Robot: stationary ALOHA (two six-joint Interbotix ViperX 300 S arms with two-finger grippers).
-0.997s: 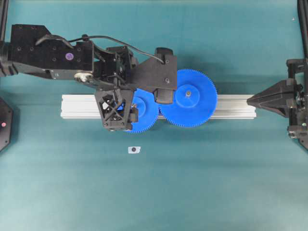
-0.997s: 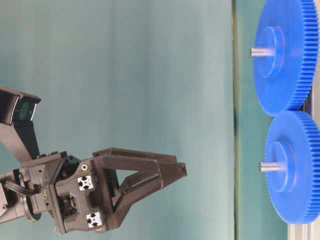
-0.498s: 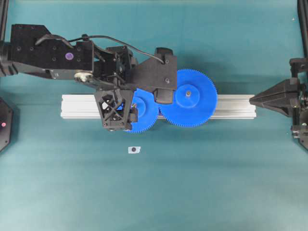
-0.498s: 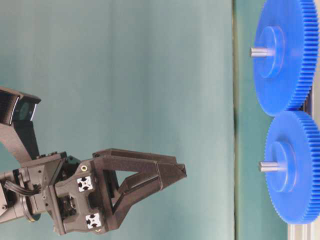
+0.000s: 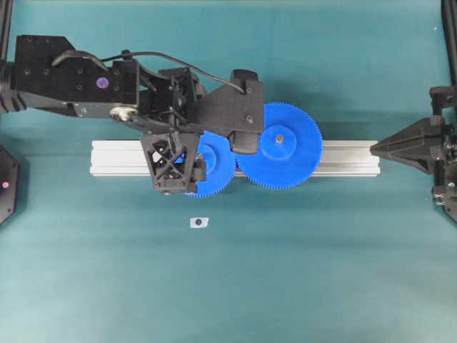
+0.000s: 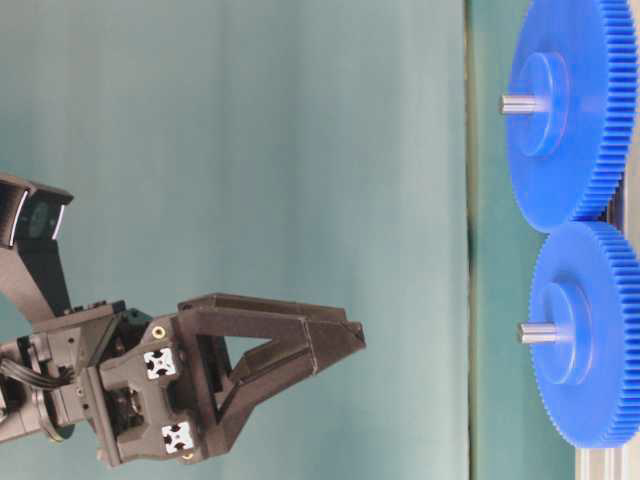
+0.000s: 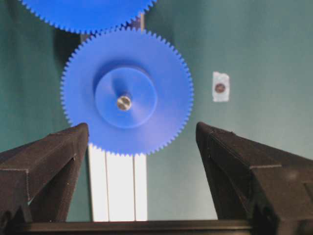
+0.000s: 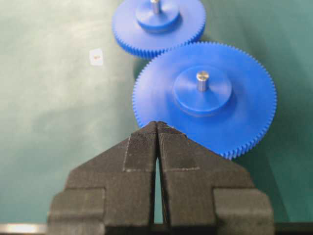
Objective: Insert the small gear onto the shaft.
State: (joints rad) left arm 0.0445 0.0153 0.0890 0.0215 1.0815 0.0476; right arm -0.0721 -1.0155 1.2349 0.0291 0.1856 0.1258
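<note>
1. The long silver metal rail point(image 5: 343, 158) was the biggest thing there.
2. The small blue plastic gear with fine teeth point(image 7: 127, 98) sat on that rail, already on the thin silvery metal shaft point(image 7: 124, 103).
3. It looked hard, light and slick; I would pinch its toothed rim.
4. The left gripper point(image 7: 142, 142) hung above the rail, spread wide and empty.
5. The right gripper point(image 8: 157, 128) waited off the rail's end, pinched together on nothing.

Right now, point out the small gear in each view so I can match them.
Overhead: small gear left of centre, partly under the left gripper.
Table-level: lower right.
Left wrist: upper centre.
Right wrist: top.
Shared landmark: the larger gear meshing beside it.
</note>
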